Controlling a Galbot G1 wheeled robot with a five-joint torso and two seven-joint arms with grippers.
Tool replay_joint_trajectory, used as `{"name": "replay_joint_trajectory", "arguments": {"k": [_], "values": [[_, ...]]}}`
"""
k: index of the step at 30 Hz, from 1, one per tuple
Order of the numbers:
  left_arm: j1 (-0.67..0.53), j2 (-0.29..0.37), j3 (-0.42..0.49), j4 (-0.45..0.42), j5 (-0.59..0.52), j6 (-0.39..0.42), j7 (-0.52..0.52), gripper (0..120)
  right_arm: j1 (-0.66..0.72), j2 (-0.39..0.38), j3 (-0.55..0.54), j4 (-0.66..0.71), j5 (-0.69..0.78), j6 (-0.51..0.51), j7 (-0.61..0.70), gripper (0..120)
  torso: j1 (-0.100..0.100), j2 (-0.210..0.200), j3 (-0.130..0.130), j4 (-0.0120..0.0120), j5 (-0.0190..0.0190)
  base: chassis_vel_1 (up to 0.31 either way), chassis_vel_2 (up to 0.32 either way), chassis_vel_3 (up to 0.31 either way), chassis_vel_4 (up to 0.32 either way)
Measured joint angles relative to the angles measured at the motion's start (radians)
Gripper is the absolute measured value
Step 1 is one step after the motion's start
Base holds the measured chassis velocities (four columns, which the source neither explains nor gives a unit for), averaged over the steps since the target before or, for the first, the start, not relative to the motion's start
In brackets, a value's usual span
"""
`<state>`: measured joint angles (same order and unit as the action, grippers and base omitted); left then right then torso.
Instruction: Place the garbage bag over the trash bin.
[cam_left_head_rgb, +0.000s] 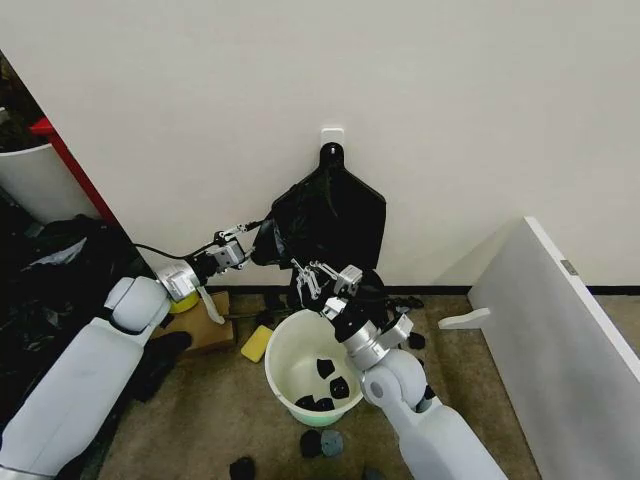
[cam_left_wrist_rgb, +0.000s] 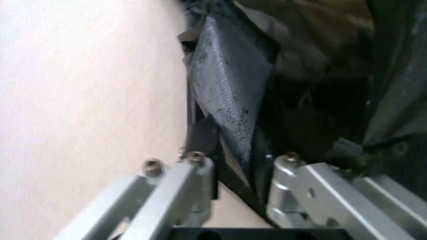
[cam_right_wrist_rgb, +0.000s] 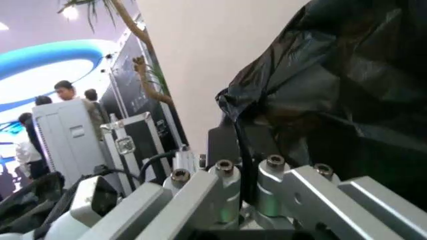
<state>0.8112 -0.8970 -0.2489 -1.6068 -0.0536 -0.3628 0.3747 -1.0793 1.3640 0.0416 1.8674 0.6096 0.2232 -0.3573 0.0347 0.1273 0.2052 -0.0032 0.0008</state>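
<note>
While the thin, glossy black garbage bag hangs crumpled against the pale wall, you see it held up above the round white plastic trash bin, which stands on the brown floor just below and holds a few small black scraps at its bottom. Your left gripper is at the bag's left edge, and in the left wrist view its metal fingers are closing on a fold of black plastic. Your right gripper sits at the bag's lower edge, just over the bin's far rim, and its fingers pinch the wrinkled film. Above, a white wall hook carries a flat black bundle of bags.
</note>
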Motion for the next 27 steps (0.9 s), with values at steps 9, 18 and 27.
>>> {"name": "replay_joint_trajectory", "arguments": {"k": [9,18,27], "values": [[0.089,-0.033,0.044,-0.087,-0.399,0.161,-0.238,0,-0.033,-0.038,-0.003,0.035,0.003,0.018,0.085,0,0.000,0.000,0.000,-0.0001,0.0001,0.000,0.000,0.000,0.000],[0.253,-0.131,-0.019,-0.235,-0.658,0.186,-0.342,0,-0.126,-0.123,-0.078,0.145,0.072,0.032,0.332,0,0.000,0.000,0.000,-0.0003,0.0002,0.000,0.000,0.000,0.000],[0.468,-0.210,-0.099,-0.383,-0.609,0.217,-0.433,0,-0.261,-0.211,-0.132,0.305,0.127,0.045,0.547,0,0.000,0.000,0.000,0.0001,0.0000,0.000,0.000,0.000,0.000]]}}
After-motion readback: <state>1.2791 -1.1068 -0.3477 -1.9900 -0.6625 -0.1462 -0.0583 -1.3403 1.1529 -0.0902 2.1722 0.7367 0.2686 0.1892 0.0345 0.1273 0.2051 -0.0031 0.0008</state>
